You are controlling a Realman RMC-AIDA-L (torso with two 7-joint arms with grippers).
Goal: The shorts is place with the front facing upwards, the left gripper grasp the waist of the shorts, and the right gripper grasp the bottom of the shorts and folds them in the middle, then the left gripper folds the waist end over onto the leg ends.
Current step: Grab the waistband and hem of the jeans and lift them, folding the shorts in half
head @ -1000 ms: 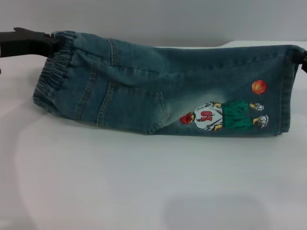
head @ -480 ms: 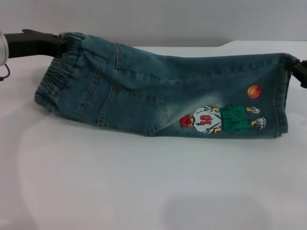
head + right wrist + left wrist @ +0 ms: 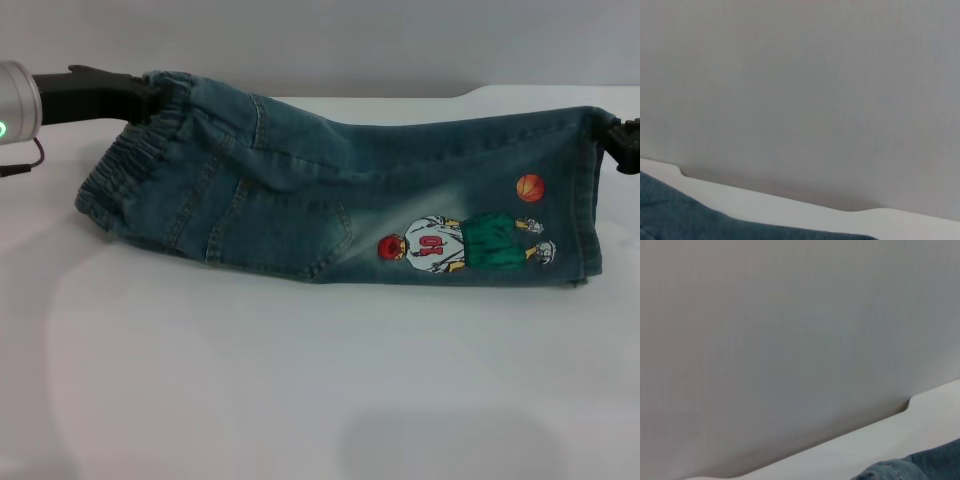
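The shorts [image 3: 330,190] are folded lengthwise and held stretched across the far half of the white counter [image 3: 300,380], lower edge resting on it, upper edge lifted. Side showing: patch pocket [image 3: 285,235], basketball-player embroidery [image 3: 465,245], orange ball [image 3: 530,187]. The left hand [image 3: 135,92] sits near the counter's far left corner, clenched on the elastic waist [image 3: 135,160] at its top. The right hand [image 3: 618,138] is at the counter's right edge, pinching the top corner of the leg ends [image 3: 590,200]; only part of it shows. Left wrist view: denim sliver [image 3: 920,467] and counter edge. Right wrist view: denim [image 3: 700,220] against the counter edge. No containers.
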